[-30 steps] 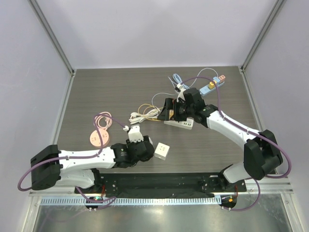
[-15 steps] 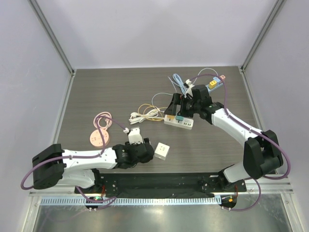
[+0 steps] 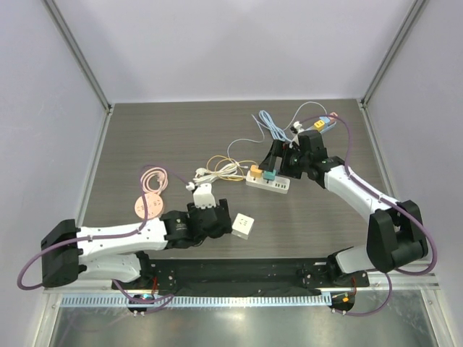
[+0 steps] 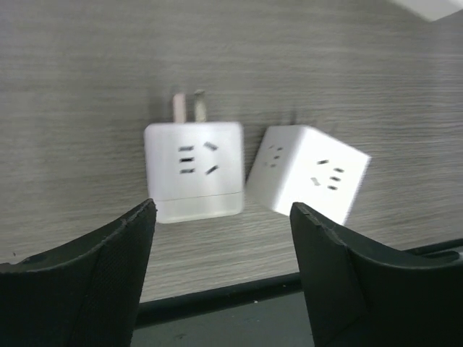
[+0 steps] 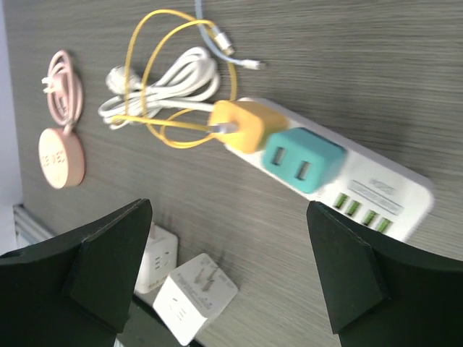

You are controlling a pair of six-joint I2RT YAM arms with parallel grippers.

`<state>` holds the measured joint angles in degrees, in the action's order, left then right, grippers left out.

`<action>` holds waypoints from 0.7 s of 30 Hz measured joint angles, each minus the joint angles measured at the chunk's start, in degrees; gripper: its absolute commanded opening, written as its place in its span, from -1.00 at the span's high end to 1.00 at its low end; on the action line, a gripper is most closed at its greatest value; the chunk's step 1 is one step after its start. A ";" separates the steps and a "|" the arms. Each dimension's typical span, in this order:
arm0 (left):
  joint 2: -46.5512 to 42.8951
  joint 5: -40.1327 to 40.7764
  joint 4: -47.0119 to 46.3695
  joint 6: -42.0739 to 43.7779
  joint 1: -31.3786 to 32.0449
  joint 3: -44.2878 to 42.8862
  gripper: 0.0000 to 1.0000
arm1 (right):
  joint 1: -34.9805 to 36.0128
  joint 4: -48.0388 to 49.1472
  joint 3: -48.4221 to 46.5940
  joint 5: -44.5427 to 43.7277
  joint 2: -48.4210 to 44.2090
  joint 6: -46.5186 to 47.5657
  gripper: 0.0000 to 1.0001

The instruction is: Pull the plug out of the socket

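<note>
A white power strip (image 3: pixel 271 184) lies mid-table; it also shows in the right wrist view (image 5: pixel 376 195). A yellow plug (image 5: pixel 240 124) with a yellow cable and a teal USB plug (image 5: pixel 302 159) sit in it side by side, as the top view shows for the yellow plug (image 3: pixel 255 173) and the teal plug (image 3: pixel 268 176). My right gripper (image 3: pixel 276 159) is open and empty, just above and behind the strip, touching nothing (image 5: pixel 228 210). My left gripper (image 3: pixel 215 220) is open and empty near the front edge (image 4: pixel 223 210).
A white adapter with prongs (image 4: pixel 193 170) and a white cube socket (image 4: pixel 307 173) lie in front of the left gripper; the cube shows from above (image 3: pixel 243 225). A white cable bundle (image 3: pixel 210 173), a pink coiled cable with disc (image 3: pixel 148 204) and blue cables (image 3: pixel 269 123) lie around.
My right gripper has drawn back to the right off the power strip, which now shows uncovered with both plugs in it. The left arm has shifted slightly.
</note>
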<state>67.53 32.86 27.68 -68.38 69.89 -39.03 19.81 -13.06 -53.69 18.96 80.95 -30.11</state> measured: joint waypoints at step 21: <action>19.39 -21.86 -17.88 21.07 -22.75 -20.24 -0.02 | -2.62 -7.32 -2.08 -9.60 5.66 1.46 -0.99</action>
<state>86.91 11.00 9.80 -47.31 47.13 -59.27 17.19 -20.38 -55.77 9.37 86.61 -28.64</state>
